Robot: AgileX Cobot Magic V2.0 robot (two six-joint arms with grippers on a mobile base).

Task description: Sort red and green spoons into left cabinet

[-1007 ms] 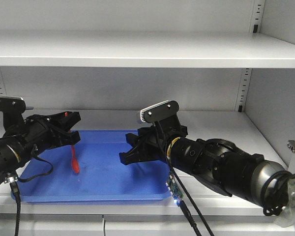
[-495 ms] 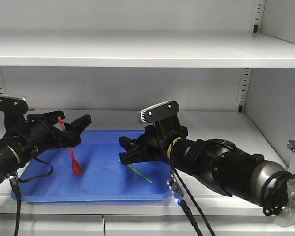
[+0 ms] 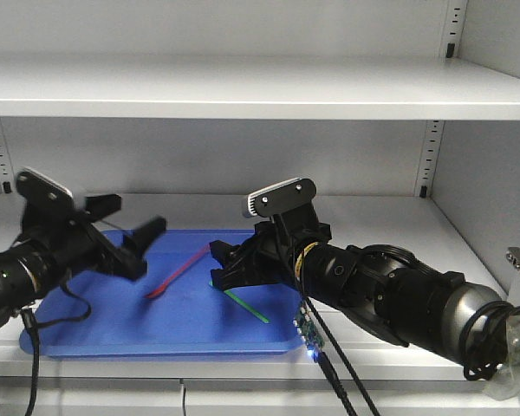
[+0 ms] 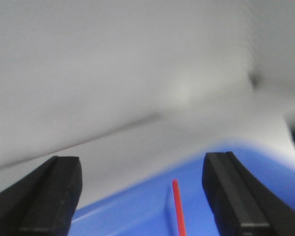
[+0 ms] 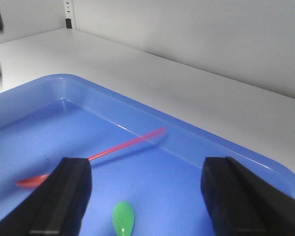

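The red spoon (image 3: 178, 272) lies slanted in the blue tray (image 3: 87, 334) on the grey cabinet's lower shelf (image 3: 364, 212). The green spoon (image 3: 247, 306) lies in the tray to its right. My left gripper (image 3: 139, 217) is open and empty, above the tray's left part and left of the red spoon. My right gripper (image 3: 215, 265) is open and empty, just above the green spoon. In the left wrist view the red handle tip (image 4: 177, 206) shows between the open fingers. The right wrist view shows the red spoon (image 5: 128, 145) and the green bowl (image 5: 123, 219).
The upper cabinet shelf (image 3: 260, 87) hangs over both arms. Slotted uprights (image 3: 428, 160) stand at the back corners. The cabinet's right wall (image 3: 494, 191) is close to the right arm. The tray's rim (image 5: 226, 142) is raised.
My left gripper has opened and let go of the red spoon, which dropped flat into the tray. The left gripper turned. My right gripper opened earlier, leaving the green spoon in the tray.
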